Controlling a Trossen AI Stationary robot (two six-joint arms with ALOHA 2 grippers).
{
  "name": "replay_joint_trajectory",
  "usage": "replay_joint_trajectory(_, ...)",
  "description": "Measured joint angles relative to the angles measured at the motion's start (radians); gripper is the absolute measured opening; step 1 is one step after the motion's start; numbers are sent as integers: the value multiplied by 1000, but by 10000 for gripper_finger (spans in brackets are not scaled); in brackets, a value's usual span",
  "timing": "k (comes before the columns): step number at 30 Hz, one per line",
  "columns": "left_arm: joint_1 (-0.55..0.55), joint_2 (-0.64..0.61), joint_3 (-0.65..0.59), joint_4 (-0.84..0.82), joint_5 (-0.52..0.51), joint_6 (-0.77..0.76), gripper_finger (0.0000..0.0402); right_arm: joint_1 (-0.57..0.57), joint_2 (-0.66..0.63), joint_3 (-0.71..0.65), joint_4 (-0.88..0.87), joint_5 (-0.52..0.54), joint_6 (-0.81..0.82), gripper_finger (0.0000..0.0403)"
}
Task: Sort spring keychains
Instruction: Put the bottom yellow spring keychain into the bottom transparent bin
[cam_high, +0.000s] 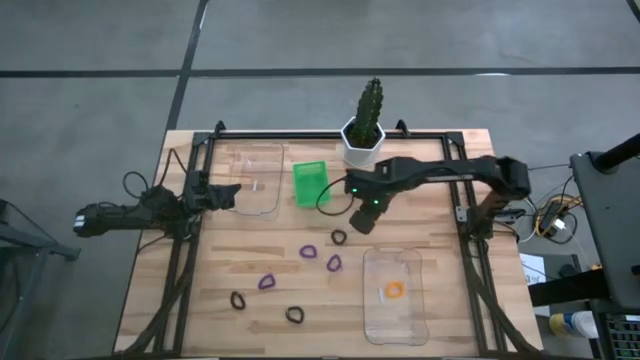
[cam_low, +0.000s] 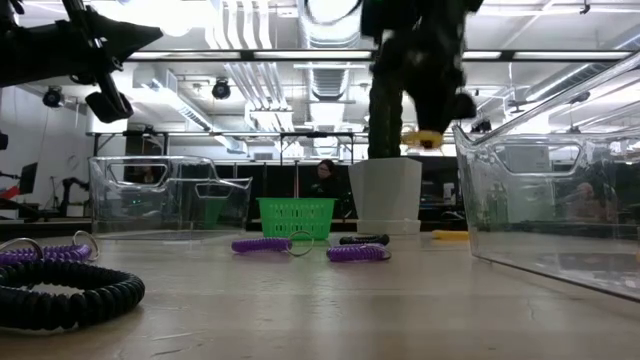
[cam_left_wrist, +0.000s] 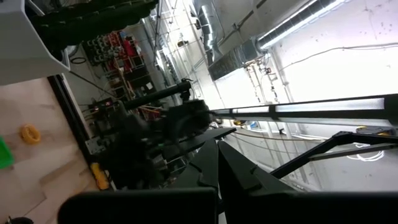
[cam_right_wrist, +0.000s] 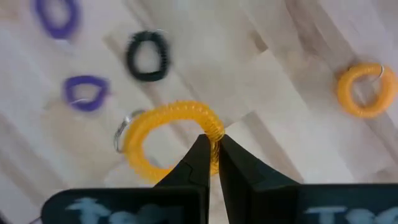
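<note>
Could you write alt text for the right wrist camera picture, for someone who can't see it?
The right gripper pinches an orange spring keychain between its two dark fingers, held above a wooden table. Below lie a black keychain, two purple keychains and another orange one.

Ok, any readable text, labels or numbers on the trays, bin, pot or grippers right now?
None readable.
Blurred pale marks on the right gripper body, which holds an orange spring keychain: too smeared to read.
Clear plastic trays, green mesh bin, white hexagonal cactus pot: no visible text.
</note>
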Motion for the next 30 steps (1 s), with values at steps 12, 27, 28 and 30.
replay_joint_trajectory(12, 0, 9, 0, -63, -11, 0, 2, 279, -222, -1, -6, -88, 50, 13)
replay_joint_trajectory(27, 0, 10, 0, -65, -15, -1, 2, 536, -26, -40, -4, -101, 216, 13)
replay_joint_trajectory(28, 0, 10, 0, -65, -15, -4, 2, 538, -3, -44, -5, -101, 206, 13)
replay_joint_trajectory(30, 0, 10, 0, -65, -15, -7, 2, 540, 47, -47, -6, -101, 171, 13)
